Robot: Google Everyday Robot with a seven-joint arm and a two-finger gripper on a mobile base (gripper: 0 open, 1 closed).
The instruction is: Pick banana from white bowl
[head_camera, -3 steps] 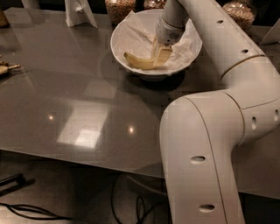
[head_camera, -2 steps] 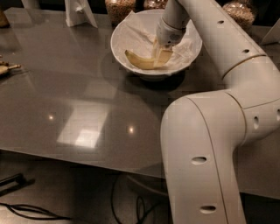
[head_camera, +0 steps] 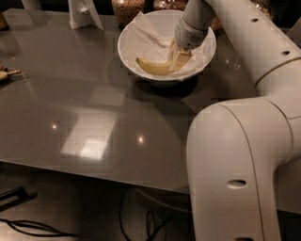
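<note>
The gripper point(head_camera: 178, 57) sits in the upper middle of the frame, lowered into the right half of the white bowl point(head_camera: 123, 44); its tip meets the right end of the banana point(head_camera: 153, 67); it is shut, but whether it is clamped on the fruit cannot be told, since the pale tip blends with the peel and the paper point(head_camera: 146, 29). The banana is yellow and lies on the crumpled paper lining, curved like a shallow smile, its pointed left end toward the bowl's left wall; the bowl stands on the glossy grey table point(head_camera: 94, 117); the white arm point(head_camera: 244, 155) fills the right side; a jar of grains point(head_camera: 128, 8) stands just behind the bowl.
</note>
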